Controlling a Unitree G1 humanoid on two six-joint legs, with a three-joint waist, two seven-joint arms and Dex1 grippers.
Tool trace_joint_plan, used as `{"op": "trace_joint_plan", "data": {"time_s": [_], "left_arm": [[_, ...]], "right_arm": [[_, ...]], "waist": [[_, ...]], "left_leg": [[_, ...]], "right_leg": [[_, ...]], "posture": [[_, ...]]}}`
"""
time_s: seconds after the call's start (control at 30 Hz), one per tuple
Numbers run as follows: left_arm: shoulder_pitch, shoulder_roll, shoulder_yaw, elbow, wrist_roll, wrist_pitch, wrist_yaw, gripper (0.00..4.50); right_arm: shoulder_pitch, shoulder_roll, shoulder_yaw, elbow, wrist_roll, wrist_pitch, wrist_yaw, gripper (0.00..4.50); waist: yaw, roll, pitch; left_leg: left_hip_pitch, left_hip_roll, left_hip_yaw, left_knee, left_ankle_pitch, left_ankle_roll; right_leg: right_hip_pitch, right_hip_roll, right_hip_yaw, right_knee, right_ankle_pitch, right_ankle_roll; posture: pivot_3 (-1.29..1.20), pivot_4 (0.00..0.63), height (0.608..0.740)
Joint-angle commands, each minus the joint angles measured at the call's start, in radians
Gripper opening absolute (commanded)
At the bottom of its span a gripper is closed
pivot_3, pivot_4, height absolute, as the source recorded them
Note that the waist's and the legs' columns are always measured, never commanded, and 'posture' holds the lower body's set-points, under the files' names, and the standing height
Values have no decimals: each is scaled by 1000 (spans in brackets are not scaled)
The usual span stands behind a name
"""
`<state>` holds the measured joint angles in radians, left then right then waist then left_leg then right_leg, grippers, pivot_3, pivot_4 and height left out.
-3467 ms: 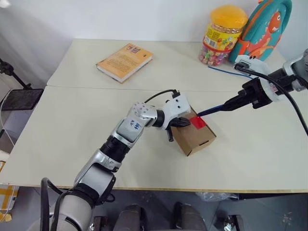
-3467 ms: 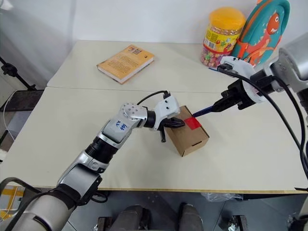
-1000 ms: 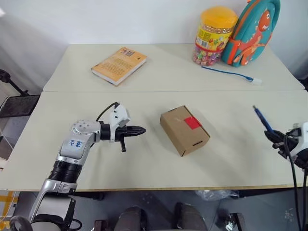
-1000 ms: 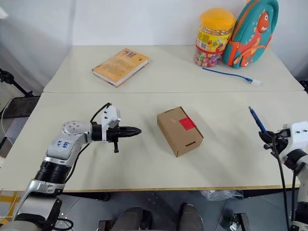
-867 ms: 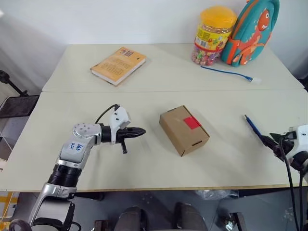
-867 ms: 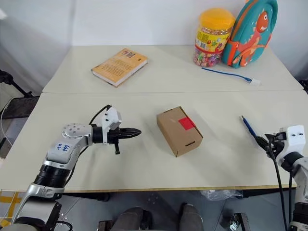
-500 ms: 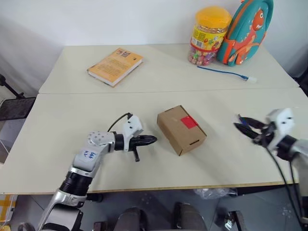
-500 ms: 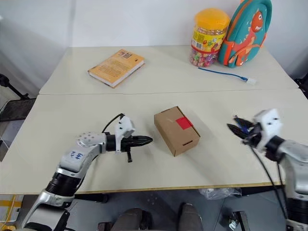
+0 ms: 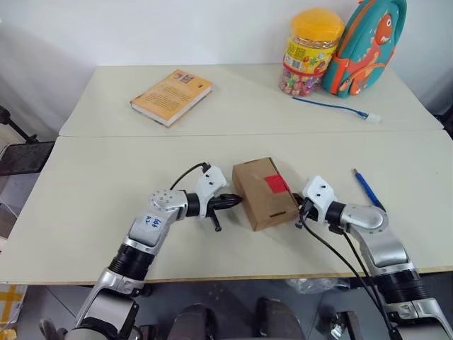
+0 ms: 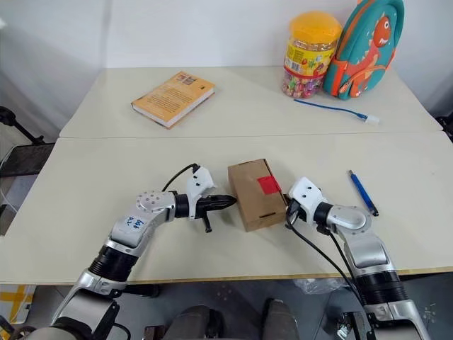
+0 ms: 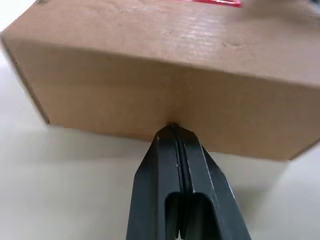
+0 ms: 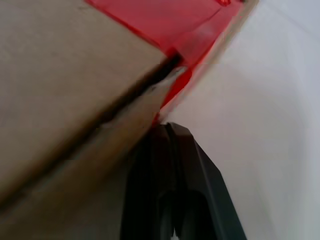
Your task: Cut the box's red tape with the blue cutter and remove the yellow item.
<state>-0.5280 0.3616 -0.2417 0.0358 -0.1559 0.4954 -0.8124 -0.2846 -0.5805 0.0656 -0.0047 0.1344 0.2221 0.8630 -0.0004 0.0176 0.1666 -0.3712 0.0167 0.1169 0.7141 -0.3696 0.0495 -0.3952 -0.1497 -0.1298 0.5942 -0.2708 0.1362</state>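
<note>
The brown cardboard box [image 9: 260, 195] lies mid-table, the red tape [image 9: 277, 185] a small square on its top. My left gripper [image 9: 236, 201] is shut, and its tip [image 11: 173, 129] presses against the box's left side. My right gripper [image 9: 300, 210] is shut and empty, with its tip [image 12: 168, 127] at the box's right side, just under the taped flap edge [image 12: 170, 60]. The blue cutter [image 9: 367, 189] lies loose on the table to the right of my right arm. The yellow item is hidden.
At the back of the table are an orange-yellow book [image 9: 171, 95] on the left, and a yellow-lidded candy jar [image 9: 311, 51] and a dinosaur backpack [image 9: 368, 44] on the right. A blue cable with a white plug [image 9: 333, 108] lies in front of them.
My right gripper has let go of the cutter, which now lies on the table, swung left to the box's right side and shut. My left gripper has moved right onto the box's left side.
</note>
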Motion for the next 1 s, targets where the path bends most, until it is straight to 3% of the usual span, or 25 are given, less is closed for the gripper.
{"op": "trace_joint_plan", "data": {"time_s": [0.03,0.27,0.47,0.6,0.67,0.73,0.8,1.0], "left_arm": [[40,33,-11,-116,-47,15,-68,0],[127,145,31,-277,-100,94,-123,0],[157,192,41,-333,-117,137,-124,0],[147,252,51,-330,-131,141,-173,0],[129,344,58,-313,-146,138,-270,0],[105,411,65,-283,-152,121,-334,0],[56,416,96,-253,-197,144,-354,0],[-106,297,148,-190,-353,257,-358,0]], "right_arm": [[46,-9,33,-178,61,82,41,14],[164,-23,52,-393,101,241,26,14],[196,-29,50,-427,92,268,2,14],[204,-45,-7,-430,117,278,-6,14],[214,-80,-93,-434,179,333,11,14],[216,-117,-179,-457,273,424,31,384],[201,-143,-258,-474,363,505,29,924],[111,-154,-455,-484,702,904,-79,3016]], "waist": [[-1,0,0],[0,0,0],[0,0,0],[-1,0,0],[0,0,0],[0,0,1],[3,0,1],[6,-1,1]], "left_leg": [[0,0,0,0,0,0],[0,1,-1,-1,-1,-1],[0,0,-1,0,-1,-1],[0,1,-1,-1,-2,-1],[0,1,-1,-1,-2,-1],[-1,0,-1,-1,-2,-1],[-1,0,-1,-1,-2,0],[-2,1,-3,0,-3,1]], "right_leg": [[0,0,0,0,0,0],[-1,0,0,0,0,-1],[0,-1,0,0,-1,-1],[-1,-1,0,0,-1,-2],[-1,-1,0,0,-1,-2],[-2,-1,0,0,-1,-2],[-2,-1,0,-1,-1,-2],[-2,-2,0,-1,-1,-2]], "posture": [[0,150,740],[0,150,740],[0,150,740],[0,150,740],[0,150,740],[0,150,740],[0,150,740],[0,150,740]]}}
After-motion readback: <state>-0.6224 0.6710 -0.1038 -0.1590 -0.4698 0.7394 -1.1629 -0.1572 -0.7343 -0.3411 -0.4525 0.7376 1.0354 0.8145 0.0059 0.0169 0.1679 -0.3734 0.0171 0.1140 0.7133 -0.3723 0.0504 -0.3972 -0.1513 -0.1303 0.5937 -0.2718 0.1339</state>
